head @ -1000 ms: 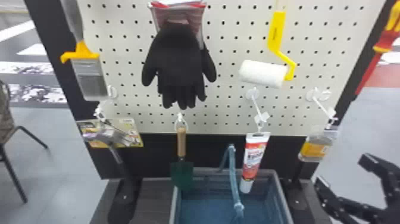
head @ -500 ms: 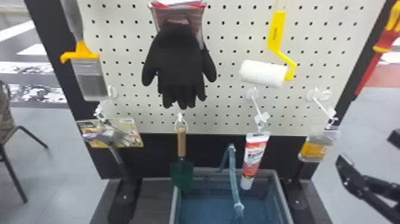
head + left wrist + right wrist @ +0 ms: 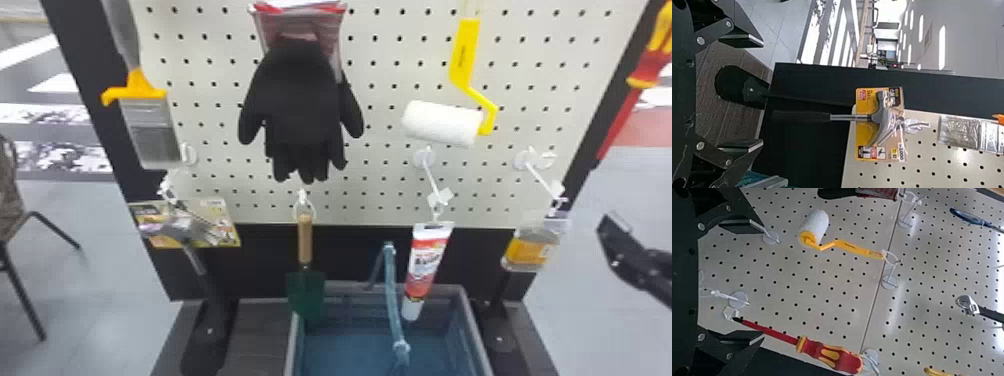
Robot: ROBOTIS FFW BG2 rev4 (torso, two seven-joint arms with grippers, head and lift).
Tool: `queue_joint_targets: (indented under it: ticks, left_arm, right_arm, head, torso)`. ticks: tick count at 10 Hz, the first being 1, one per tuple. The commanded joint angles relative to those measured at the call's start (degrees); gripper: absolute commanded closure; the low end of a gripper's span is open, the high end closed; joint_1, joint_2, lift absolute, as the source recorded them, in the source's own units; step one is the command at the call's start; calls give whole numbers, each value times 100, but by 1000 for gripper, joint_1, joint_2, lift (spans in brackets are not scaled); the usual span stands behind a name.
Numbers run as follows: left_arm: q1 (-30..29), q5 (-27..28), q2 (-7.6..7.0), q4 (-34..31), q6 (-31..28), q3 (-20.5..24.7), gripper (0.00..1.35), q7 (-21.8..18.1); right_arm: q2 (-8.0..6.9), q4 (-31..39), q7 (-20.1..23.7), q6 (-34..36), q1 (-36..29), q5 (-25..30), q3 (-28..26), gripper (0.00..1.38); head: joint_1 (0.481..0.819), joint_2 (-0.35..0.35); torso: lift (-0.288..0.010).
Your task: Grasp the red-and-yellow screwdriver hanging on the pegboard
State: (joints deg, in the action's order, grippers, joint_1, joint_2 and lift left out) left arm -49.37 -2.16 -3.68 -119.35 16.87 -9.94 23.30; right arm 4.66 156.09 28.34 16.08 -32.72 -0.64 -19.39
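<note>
While your right gripper [image 3: 627,257] gapes empty, the red-and-yellow screwdriver [image 3: 652,62] hangs from its white hook [image 3: 870,357]

You have the right gripper's fingers [image 3: 742,226] spread wide. In the right wrist view, one finger appears near the screwdriver's shaft; you can't tell the gap in depth. The head view puts the screwdriver at your far right, handle up, red shaft slanting down, above that gripper.

Your left gripper [image 3: 753,93] is wide too and holds nothing; its wrist view shows the claw hammer [image 3: 884,119] hanging before a yellow package [image 3: 863,102]. Ahead of you, the black gloves [image 3: 300,100] and the yellow-handled paint roller [image 3: 442,122] hang against the pegboard [image 3: 385,50]. Lower down, you have the green trowel [image 3: 305,296] and the red-and-white tube [image 3: 425,265] hanging by the blue-gray basket [image 3: 476,336].
</note>
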Motion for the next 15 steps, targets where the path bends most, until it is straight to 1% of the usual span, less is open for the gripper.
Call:
queue_joint_targets:
  ticks: [1, 5, 8, 12, 13, 14, 15]
  left_arm:
    - [0, -12, -1, -11, -18, -8, 383, -1]
    - [12, -30, -10, -11, -53, -25, 383, -1]
    - [37, -56, -37, -26, -114, -60, 383, -1]
    - [49, -65, -45, -54, -149, -78, 383, -9]
    - [49, -65, -45, -54, -158, -78, 383, -9]
    - [62, -65, -45, -54, -158, -87, 383, -9]
    - [74, -65, -45, -54, -167, -96, 383, -18]
  right_arm:
    - [0, 79, -4, 0, 131, -6, -161, 332]
    - [8, 163, 31, 88, 439, 56, -469, 329]
    - [17, 191, 58, 88, 710, 249, -715, 329]
    - [35, -118, 40, -9, 1030, 302, -1049, 329]
    - [26, -188, -66, -44, 1054, 266, -1067, 329]
    - [0, -259, -268, -96, 1030, 161, -1067, 329]
    - [-44, -385, -364, -140, 1067, 64, -1067, 329]
  head:
    - [549, 0]
    - [549, 0]
    - [549, 0]
    - [549, 0]
    - [549, 0]
    - [549, 0]
    - [549, 0]
  torso:
    - [-100]
    - [-100]
    - [-100]
    - [-100]
    - [-100]
    - [-100]
    - [-100]
